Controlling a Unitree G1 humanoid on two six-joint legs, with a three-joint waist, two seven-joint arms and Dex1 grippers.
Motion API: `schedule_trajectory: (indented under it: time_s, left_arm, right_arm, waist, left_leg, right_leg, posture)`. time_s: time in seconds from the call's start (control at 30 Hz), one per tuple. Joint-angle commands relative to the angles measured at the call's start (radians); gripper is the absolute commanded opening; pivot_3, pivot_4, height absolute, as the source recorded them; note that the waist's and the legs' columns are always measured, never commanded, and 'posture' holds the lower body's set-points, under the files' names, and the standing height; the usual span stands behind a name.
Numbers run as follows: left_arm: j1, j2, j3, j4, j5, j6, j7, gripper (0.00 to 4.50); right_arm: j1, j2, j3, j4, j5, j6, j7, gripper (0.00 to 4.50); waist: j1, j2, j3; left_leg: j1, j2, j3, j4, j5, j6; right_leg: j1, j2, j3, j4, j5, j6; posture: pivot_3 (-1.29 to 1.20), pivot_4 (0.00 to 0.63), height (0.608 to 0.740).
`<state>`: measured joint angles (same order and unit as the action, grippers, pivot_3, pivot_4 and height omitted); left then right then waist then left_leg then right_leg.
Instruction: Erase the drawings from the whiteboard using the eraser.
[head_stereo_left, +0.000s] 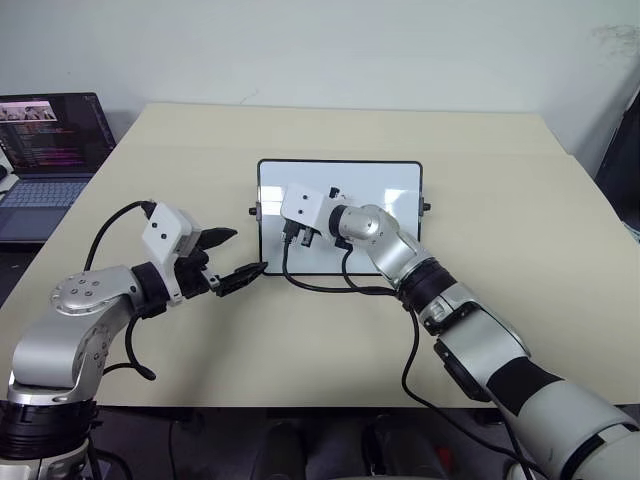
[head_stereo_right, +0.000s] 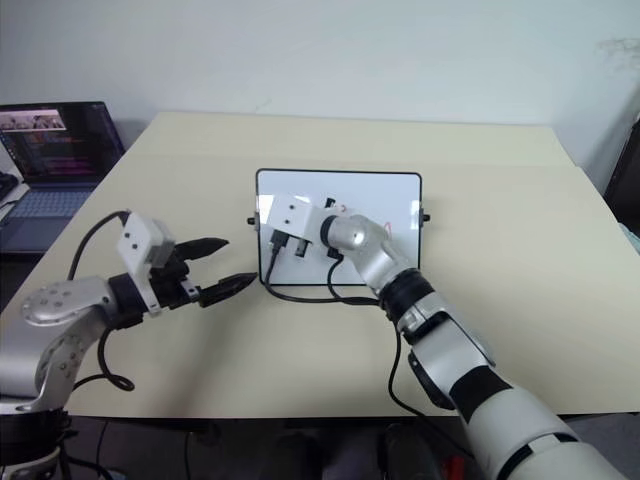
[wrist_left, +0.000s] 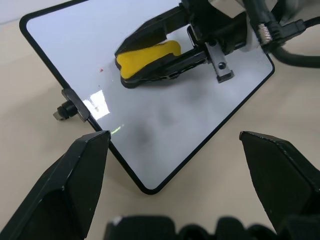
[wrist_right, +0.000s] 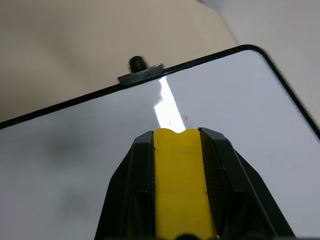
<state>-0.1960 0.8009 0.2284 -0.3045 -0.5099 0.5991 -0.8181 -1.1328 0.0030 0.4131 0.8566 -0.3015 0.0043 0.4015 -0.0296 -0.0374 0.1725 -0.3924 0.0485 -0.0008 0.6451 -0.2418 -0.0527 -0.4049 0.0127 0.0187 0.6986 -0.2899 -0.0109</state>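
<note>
1. Two grippers reach away from you. On your left, the left gripper (head_stereo_left: 232, 256) hovers with fingers spread, empty, just beside the whiteboard's near-left corner.
2. The whiteboard (head_stereo_left: 390, 182) lies mid-table (head_stereo_left: 500, 200).
3. The right gripper (wrist_left: 150, 52) pinches the yellow eraser (wrist_right: 181, 185) over the board; a faint red speck (wrist_right: 187, 118) lies just ahead of it.

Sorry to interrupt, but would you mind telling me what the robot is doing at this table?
It is wiping a whiteboard clean. The right gripper is shut on the yellow eraser and holds it over the board's left part. Only faint red specks of the drawings show near the eraser. The left gripper waits open beside the board's left edge, holding nothing.
</note>
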Motion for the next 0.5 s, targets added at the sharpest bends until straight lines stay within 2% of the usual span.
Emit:
schedule_trajectory:
  time_s: [0.03,0.37,0.5]
  left_arm:
    - [-0.014,0.002,0.005,-0.017,-0.002,-0.019,-0.002,4.50]
    - [-0.010,0.007,0.009,-0.024,0.002,-0.015,-0.003,4.50]
    - [-0.010,0.011,0.021,-0.014,0.005,-0.015,0.002,4.50]
  right_arm:
    - [-0.026,-0.040,-0.021,0.055,-0.033,0.008,-0.051,0.97]
    - [0.067,-0.031,0.043,-0.039,-0.012,0.082,0.221,0.97]
    - [0.049,0.000,0.005,-0.043,-0.013,0.060,0.149,0.97]
  waist:
    - [0.000,0.000,0.000]
    - [-0.003,0.000,0.000]
    - [-0.004,0.000,0.000]
  left_leg:
    - [0.000,0.000,0.000,0.000,0.000,0.000]
    - [0.000,0.000,0.000,-0.001,0.000,0.000]
    - [0.001,0.001,0.000,-0.001,0.000,0.000]
  right_leg:
    - [0.000,0.000,0.000,0.000,0.000,0.000]
    - [0.000,0.000,0.000,-0.001,0.000,0.000]
    - [0.000,0.001,0.000,0.000,0.000,0.000]
  posture:
    - [0.00,0.150,0.740]
    - [0.00,0.150,0.740]
    - [0.00,0.150,0.740]
